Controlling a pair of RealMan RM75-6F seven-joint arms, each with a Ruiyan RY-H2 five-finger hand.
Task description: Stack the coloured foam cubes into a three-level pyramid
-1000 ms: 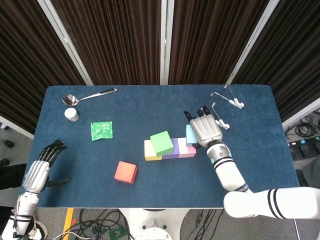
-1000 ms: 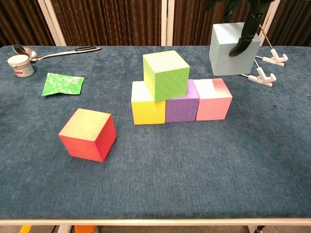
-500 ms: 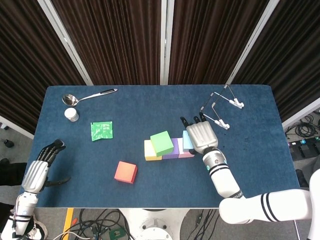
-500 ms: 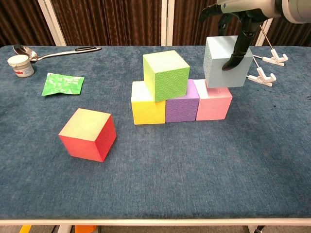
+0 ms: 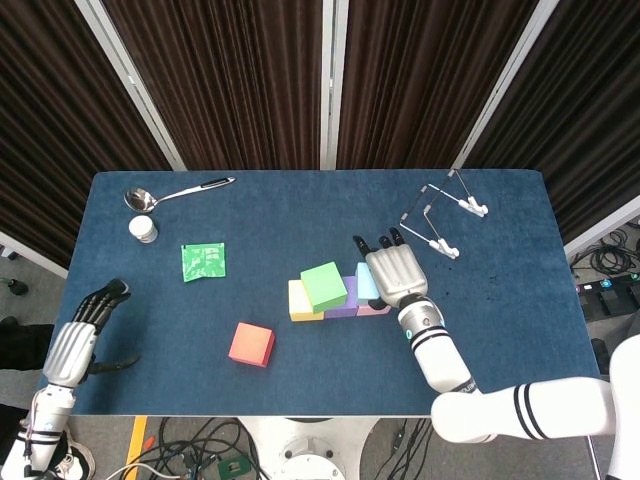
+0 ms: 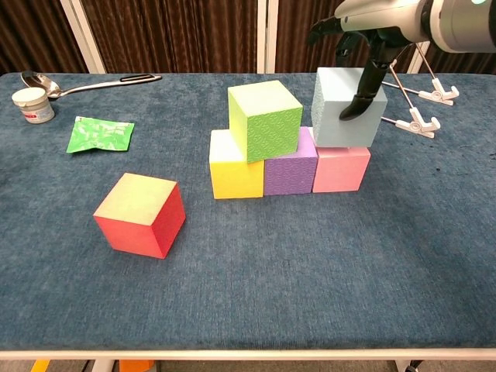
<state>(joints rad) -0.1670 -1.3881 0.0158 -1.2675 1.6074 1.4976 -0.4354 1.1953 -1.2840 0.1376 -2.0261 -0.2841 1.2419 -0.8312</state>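
A row of three cubes stands mid-table: yellow [image 6: 232,172], purple [image 6: 291,170] and pink [image 6: 341,167]. A green cube [image 6: 265,119] sits on top, over the yellow and purple ones. My right hand [image 6: 370,39] grips a light blue cube [image 6: 337,108] from above, low over the pink and purple cubes; whether it touches them I cannot tell. From the head view the hand [image 5: 395,272] hides only the right side of that cube [image 5: 366,282]. A red cube [image 6: 141,214] lies alone at the front left. My left hand [image 5: 85,330] hangs open over the table's front left part.
A green packet [image 6: 99,133], a small white jar [image 6: 32,105] and a ladle [image 6: 85,82] lie at the back left. A white wire stand [image 6: 422,105] sits at the back right, just behind my right hand.
My right hand has carried the light blue cube left and down, from beside the pink cube to just over the pink and purple cubes. The left hand has not moved.
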